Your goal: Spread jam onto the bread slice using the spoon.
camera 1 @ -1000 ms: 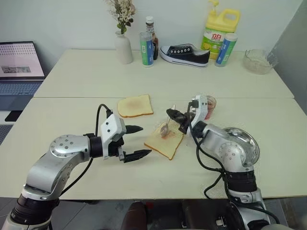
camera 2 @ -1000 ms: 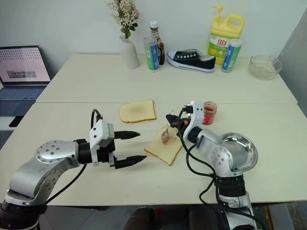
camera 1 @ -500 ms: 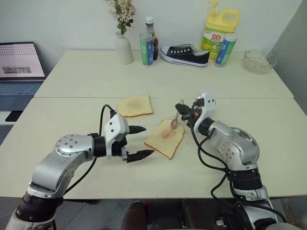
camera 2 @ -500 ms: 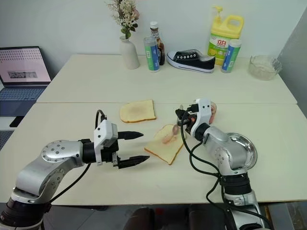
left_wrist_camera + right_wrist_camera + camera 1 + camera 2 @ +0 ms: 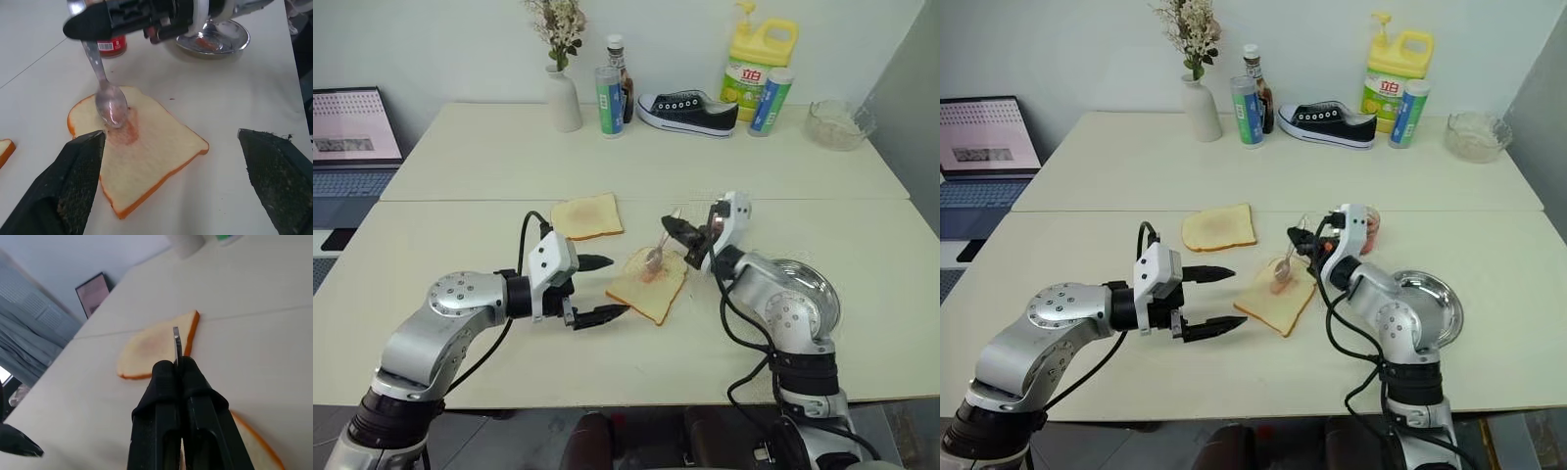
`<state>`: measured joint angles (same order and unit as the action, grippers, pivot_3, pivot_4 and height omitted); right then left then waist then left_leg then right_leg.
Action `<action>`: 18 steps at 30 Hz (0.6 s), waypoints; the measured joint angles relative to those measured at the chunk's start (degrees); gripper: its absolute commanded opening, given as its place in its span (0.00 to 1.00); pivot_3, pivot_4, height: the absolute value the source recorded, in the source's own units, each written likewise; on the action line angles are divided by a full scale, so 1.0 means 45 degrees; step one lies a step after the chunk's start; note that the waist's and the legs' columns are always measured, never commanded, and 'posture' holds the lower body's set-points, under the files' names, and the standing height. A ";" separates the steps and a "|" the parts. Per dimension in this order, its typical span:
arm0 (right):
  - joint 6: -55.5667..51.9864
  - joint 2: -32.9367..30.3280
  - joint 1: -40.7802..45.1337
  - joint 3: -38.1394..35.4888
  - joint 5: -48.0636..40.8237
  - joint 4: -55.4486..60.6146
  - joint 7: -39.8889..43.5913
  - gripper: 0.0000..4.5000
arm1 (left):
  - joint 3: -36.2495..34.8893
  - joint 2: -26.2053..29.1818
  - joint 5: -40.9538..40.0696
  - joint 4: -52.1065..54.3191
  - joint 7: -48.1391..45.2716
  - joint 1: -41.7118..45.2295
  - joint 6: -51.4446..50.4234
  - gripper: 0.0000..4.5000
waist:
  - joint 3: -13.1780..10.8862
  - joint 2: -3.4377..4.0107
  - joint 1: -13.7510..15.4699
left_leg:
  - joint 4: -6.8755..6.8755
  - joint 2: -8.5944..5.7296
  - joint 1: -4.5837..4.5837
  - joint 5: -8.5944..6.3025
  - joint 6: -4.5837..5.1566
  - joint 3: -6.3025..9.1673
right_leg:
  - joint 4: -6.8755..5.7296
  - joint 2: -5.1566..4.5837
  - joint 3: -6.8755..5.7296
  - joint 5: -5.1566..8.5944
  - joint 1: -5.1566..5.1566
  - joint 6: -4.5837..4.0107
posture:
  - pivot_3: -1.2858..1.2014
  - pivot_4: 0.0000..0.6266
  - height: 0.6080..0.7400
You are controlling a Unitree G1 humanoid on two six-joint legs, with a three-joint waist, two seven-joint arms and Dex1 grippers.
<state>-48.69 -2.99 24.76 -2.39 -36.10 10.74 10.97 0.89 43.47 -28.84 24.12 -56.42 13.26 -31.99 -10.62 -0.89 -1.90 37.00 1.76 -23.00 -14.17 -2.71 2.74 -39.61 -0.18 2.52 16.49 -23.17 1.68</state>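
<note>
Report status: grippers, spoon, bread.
Right gripper shut on spoon, bowl on bread slice. Left gripper open, beside slice. Jam smear small.

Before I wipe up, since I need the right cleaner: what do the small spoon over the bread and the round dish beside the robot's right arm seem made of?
The slim silver spoon looks like polished metal: mirror-bright bowl. The round shiny dish looks like polished steel, reflecting the table.

spoon [image 5: 108, 100] bowl swept back along bread slice [image 5: 146, 156]
</note>
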 measured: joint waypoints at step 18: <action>0.0648 -0.1580 -0.0100 0.0102 0.0727 0.0238 0.0515 0.00 | 0.0239 -0.0250 0.0233 -0.0324 -0.0079 0.0094 0.0227 1.00 | 0.0005 -0.0008 0.0059 | 0.0009 -0.0013 0.0004 0.0000 0.0000 0.0008 | -0.0002 -0.0010 -0.0005 0.0000 0.0013 0.0001 | 0.52 0.24 1.00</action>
<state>-45.77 -10.10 24.31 -1.93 -32.83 11.81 13.28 1.96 42.35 -27.80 22.66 -56.77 13.69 -30.96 -10.60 -0.92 -1.63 37.04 1.70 -22.98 -14.17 -2.71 2.78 -39.62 -0.22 2.50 16.49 -23.11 1.68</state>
